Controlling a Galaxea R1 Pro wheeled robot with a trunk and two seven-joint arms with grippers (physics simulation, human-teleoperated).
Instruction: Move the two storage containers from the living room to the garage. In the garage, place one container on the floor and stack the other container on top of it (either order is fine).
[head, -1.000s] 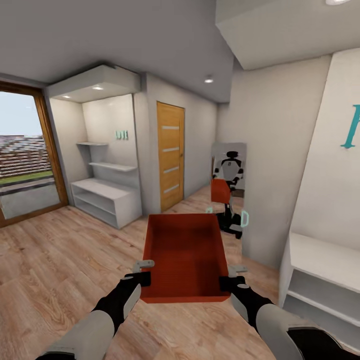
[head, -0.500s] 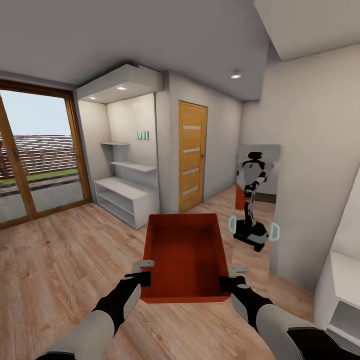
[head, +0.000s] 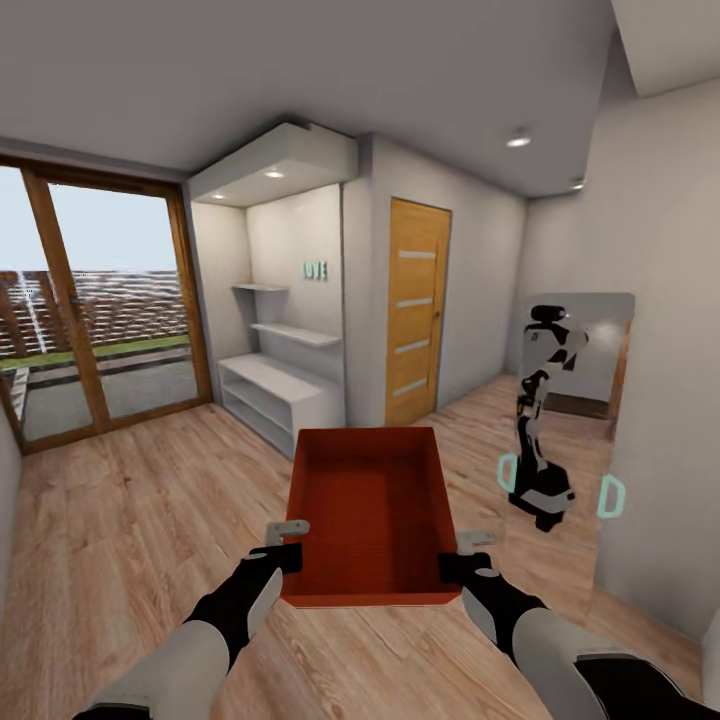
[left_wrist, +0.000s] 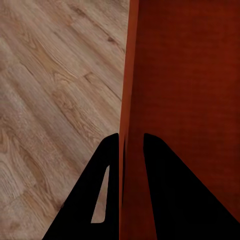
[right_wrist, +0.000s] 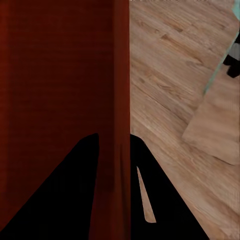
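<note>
Pinching opposite side walls, the left claw (head: 284, 545) and right claw (head: 462, 555) are carrying the storage container (head: 368, 510) between them; it is looking rigid, light, thin-walled.

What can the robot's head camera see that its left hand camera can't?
The head view takes in the room: a wooden door, white shelves, glass doors and a mirror reflecting the robot. The left wrist view gives the close-up: the left gripper with one finger on each side of the container's wall. Both show the orange-red container and the wood-plank floor.
</note>
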